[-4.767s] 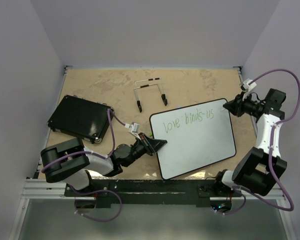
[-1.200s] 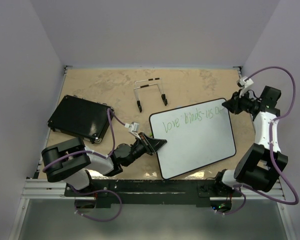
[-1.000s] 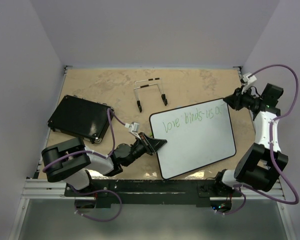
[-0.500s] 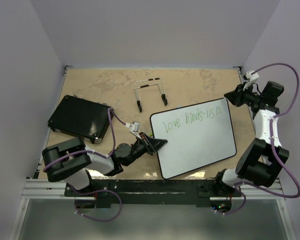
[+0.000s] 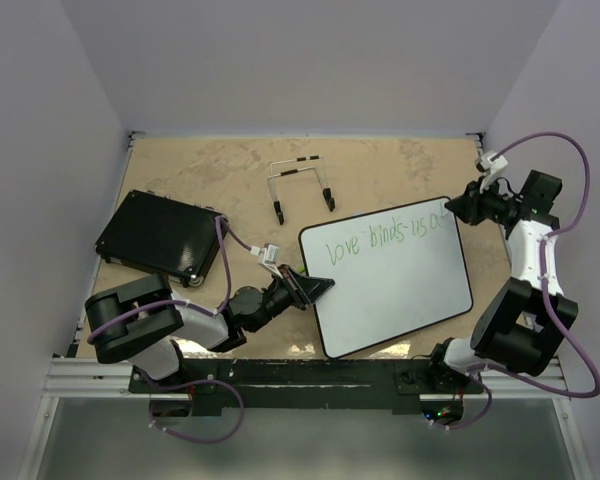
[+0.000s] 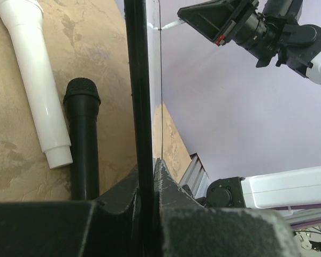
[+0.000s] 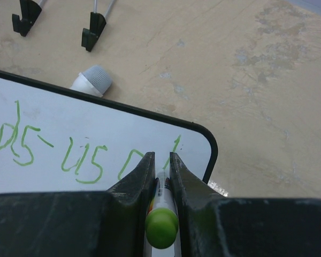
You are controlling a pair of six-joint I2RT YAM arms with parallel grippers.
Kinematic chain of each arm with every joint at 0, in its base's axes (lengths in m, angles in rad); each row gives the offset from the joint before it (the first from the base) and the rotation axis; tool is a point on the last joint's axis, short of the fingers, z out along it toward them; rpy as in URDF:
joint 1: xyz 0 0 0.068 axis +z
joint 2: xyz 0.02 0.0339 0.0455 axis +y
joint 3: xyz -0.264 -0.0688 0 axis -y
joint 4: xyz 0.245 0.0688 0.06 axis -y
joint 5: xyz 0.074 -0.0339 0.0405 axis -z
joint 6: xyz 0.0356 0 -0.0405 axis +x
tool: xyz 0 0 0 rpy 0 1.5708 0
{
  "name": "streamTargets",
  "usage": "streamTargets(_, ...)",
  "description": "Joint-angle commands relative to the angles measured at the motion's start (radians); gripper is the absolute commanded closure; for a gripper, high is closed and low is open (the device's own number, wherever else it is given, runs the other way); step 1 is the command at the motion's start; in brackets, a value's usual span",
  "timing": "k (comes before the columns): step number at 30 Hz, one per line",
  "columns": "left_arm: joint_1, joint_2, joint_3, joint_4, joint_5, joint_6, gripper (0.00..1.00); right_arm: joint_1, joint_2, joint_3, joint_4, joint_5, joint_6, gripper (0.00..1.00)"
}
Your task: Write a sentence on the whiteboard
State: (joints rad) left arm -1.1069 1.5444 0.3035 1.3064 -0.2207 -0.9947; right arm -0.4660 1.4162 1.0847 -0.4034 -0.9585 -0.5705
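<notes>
The whiteboard [image 5: 400, 290] lies tilted on the table, right of centre. One line of the sentence [image 5: 380, 238] in thin green runs along its top edge, reading roughly "love binds us a". My left gripper [image 5: 318, 288] is shut on the board's left edge [image 6: 140, 80]. My right gripper [image 5: 452, 210] is shut on a green-capped marker [image 7: 161, 225] over the board's top right corner [image 7: 206, 142]. In the right wrist view green strokes [image 7: 80, 160] show on either side of the fingertips. The marker's tip is hidden.
A black textured pad [image 5: 160, 237] lies at the left. A metal wire stand [image 5: 300, 185] sits behind the board. A black microphone [image 6: 84, 139] and a white one [image 6: 35, 80] lie beside the board's far edge.
The line has gained a letter after "us". My right gripper lifted toward the far right, then came back down-left onto the board's top right corner. The left arm has not moved.
</notes>
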Motion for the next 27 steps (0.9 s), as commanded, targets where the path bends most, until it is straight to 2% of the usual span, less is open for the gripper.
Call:
streamTargets(1, -0.002, 0.005, 0.009, 0.099, 0.029, 0.131, 1.00, -0.002, -0.043, -0.026, -0.095, 0.035, -0.084, 1.00)
streamTargets(10, -0.002, 0.008, 0.008, 0.105, 0.030, 0.133, 1.00, -0.011, -0.059, 0.023, -0.106, 0.049, -0.066, 1.00)
streamTargets(15, -0.002, 0.010, 0.006, 0.106, 0.032, 0.131, 1.00, -0.016, -0.054, 0.073, -0.088, 0.003, -0.034, 1.00)
streamTargets(27, -0.002, 0.010, 0.014, 0.100, 0.034, 0.134, 1.00, -0.016, -0.011, 0.083, 0.145, 0.003, 0.146, 1.00)
